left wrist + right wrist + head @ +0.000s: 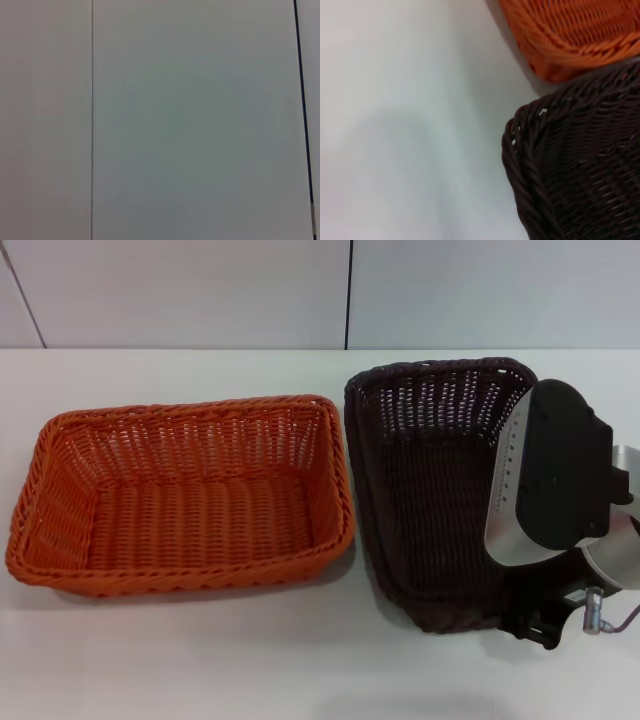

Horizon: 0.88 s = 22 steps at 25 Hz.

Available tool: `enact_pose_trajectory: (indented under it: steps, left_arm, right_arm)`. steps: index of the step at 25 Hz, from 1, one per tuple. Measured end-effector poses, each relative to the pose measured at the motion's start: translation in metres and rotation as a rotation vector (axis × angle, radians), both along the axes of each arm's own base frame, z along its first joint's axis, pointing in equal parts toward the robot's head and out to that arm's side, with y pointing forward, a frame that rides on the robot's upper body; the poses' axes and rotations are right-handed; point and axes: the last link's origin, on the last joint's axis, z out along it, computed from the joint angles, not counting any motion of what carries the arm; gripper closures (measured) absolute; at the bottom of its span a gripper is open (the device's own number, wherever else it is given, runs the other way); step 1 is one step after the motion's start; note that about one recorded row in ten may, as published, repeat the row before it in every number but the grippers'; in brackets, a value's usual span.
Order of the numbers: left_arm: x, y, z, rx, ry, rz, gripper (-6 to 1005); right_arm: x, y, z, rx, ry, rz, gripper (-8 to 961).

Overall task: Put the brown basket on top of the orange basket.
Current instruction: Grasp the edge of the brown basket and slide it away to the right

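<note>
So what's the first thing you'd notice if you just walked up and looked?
The bright orange basket jumps out first, sitting flat on the white table on the robot's left side. Right beside it is the brown basket, which also sits flat on the table. The robot's right arm, with the right gripper, reaches in at that basket's near right corner.

You have the orange basket [180, 495] sitting flat on the table [200, 660], mouth up. Take it as your landmark: the brown basket [430, 490] lies just to its right, side by side with it, the near edges of the two close together but with a narrow strip of table between them. The right arm [560, 480] hangs over the brown basket's far-right side, away from the orange basket.
</note>
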Motion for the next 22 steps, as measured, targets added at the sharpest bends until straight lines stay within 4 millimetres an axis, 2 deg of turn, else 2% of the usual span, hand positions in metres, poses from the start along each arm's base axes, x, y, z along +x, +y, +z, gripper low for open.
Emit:
enact_pose_trajectory:
  steps: [8, 22]
  left_arm:
    - [-0.002, 0.001, -0.001, -0.005, 0.010, 0.004, 243]
    - [-0.005, -0.001, -0.004, -0.015, 0.021, 0.013, 243]
  right_arm:
    - [-0.012, 0.001, 0.007, 0.067, 0.042, -0.006, 802]
    - [-0.042, 0.002, 0.044, 0.247, 0.114, 0.040, 815]
